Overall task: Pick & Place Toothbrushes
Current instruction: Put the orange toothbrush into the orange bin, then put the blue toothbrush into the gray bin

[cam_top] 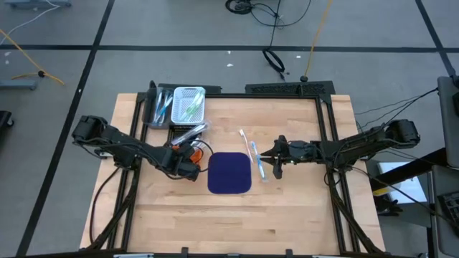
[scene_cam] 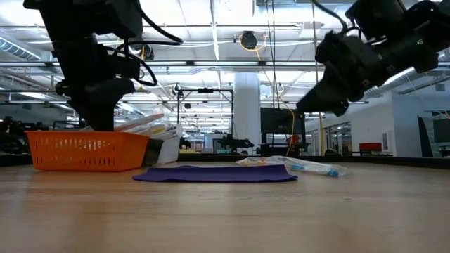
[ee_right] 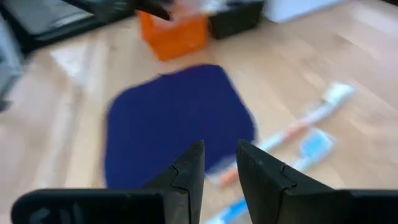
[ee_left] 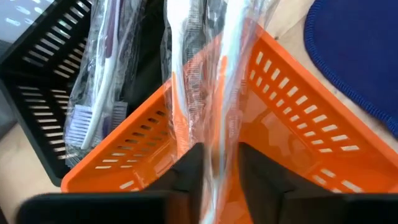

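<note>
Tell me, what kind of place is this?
Probably a robotics lab in a big open industrial hall. Two robot arms work at a wooden table, cables trail over the floor, and the low view shows long ceiling lights and workstations behind.

Two dark, jointed arms, black all over, looping black cables trailing along both. Chunky rounded shoulder housings. Flat, matte-black fingers [ee_right: 189,168], blocky bases with stepped edges.

Pale, smooth wood grain is shown on the table [cam_top: 287,208], a matt dark blue cloth mat [cam_top: 229,173] with a stitched edge is seen beside glossy clear-wrapped plastic toothbrushes [cam_top: 252,154], and slotted plastic is displayed by the orange basket [ee_left: 292,118] and black basket [ee_left: 37,81].
</note>
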